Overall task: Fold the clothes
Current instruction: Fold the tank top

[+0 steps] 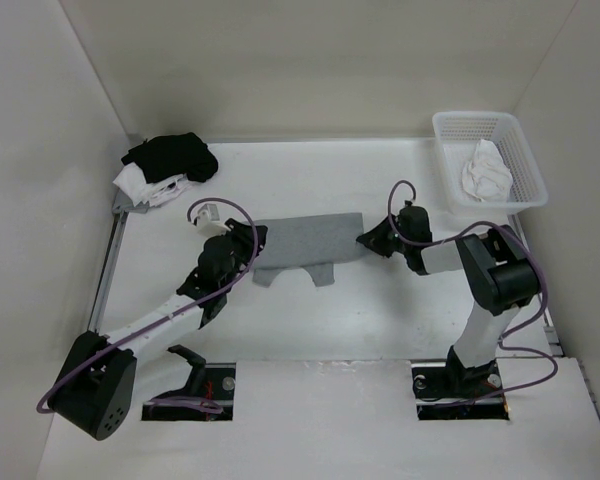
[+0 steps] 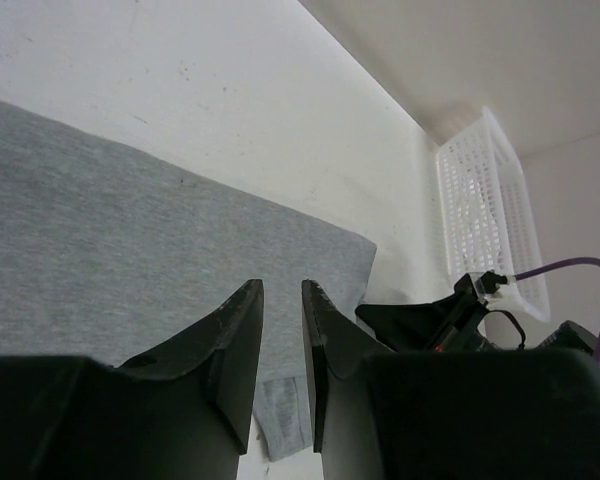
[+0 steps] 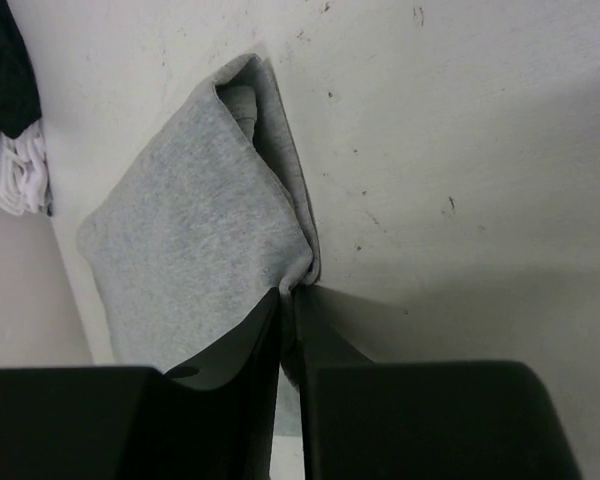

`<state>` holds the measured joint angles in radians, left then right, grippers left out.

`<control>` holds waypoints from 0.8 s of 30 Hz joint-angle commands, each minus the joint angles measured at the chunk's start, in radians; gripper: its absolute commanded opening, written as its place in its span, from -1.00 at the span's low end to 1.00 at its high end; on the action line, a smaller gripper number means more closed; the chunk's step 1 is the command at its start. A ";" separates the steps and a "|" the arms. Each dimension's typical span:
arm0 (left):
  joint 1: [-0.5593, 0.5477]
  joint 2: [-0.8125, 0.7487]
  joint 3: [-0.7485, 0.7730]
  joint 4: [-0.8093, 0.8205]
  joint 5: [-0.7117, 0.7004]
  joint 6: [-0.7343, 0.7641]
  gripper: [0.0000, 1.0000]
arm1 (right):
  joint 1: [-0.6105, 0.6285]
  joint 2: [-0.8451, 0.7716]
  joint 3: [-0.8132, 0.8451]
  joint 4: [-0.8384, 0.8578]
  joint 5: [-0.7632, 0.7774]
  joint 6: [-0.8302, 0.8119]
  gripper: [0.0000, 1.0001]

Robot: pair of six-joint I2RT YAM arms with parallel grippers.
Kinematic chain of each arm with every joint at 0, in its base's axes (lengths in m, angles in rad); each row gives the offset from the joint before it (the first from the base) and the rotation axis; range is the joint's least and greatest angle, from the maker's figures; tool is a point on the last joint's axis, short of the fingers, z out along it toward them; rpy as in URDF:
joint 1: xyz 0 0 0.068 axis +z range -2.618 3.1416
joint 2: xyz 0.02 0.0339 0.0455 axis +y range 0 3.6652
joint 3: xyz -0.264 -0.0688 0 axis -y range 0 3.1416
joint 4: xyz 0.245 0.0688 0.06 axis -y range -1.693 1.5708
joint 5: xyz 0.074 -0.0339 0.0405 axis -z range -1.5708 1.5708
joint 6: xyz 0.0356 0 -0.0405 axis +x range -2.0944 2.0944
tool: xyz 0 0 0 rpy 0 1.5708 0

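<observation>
From above, the tank top [image 1: 305, 240] lay at the middle of the table [image 1: 310, 320] as a grey band running from 9 to 3 o'clock. It looked folded over once already, though two loose flaps hung off its 6 o'clock edge, so I judged the work about half done, with at least one more fold and some squaring up left. The left gripper [image 1: 252, 240] sat at the band's 9 o'clock end and the right gripper [image 1: 365, 240] at its 3 o'clock end. A black and white pile [image 1: 165, 165] lay off at 10 o'clock, and a basket [image 1: 525, 150] holding a white cloth [image 1: 485, 172] stood at 2 o'clock.

In the left wrist view, the left claw's fingers [image 2: 235, 340] stood narrowly parted over the grey knit [image 2: 110, 250]. Flat cloth and a sliver of table showed through the slit, and nothing looked caught between them.

In the right wrist view, the right claw's fingers [image 3: 250, 350] were pressed almost together, nipping the near corner of the tank top [image 3: 190, 250]. The stacked layers of the fold showed along its 1 o'clock edge, and the rest stretched away toward 10 o'clock.
</observation>
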<state>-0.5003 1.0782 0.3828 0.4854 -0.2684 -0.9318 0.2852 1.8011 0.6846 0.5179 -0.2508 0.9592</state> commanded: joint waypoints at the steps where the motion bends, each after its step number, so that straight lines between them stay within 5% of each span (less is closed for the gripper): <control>1: -0.007 -0.009 0.053 0.067 0.020 0.001 -0.59 | -0.008 0.047 0.004 0.031 -0.057 0.018 -0.77; 8: 0.010 -0.014 0.042 0.067 0.023 0.001 -0.60 | -0.016 -0.126 -0.095 0.088 -0.001 0.033 -0.99; 14: -0.011 0.008 0.038 0.071 0.028 -0.007 -0.60 | -0.068 -0.432 -0.158 -0.079 0.076 -0.028 -1.00; 19: -0.019 -0.006 0.015 0.079 0.028 -0.030 -0.60 | -0.039 -0.592 -0.053 -0.321 0.139 -0.164 -0.98; 24: -0.007 -0.058 -0.021 0.073 0.028 -0.039 -0.60 | 0.151 -0.580 0.120 -0.482 0.280 -0.275 -0.97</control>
<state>-0.5121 1.0718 0.3832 0.5014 -0.2497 -0.9546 0.3424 1.2137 0.6968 0.1535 -0.0704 0.7898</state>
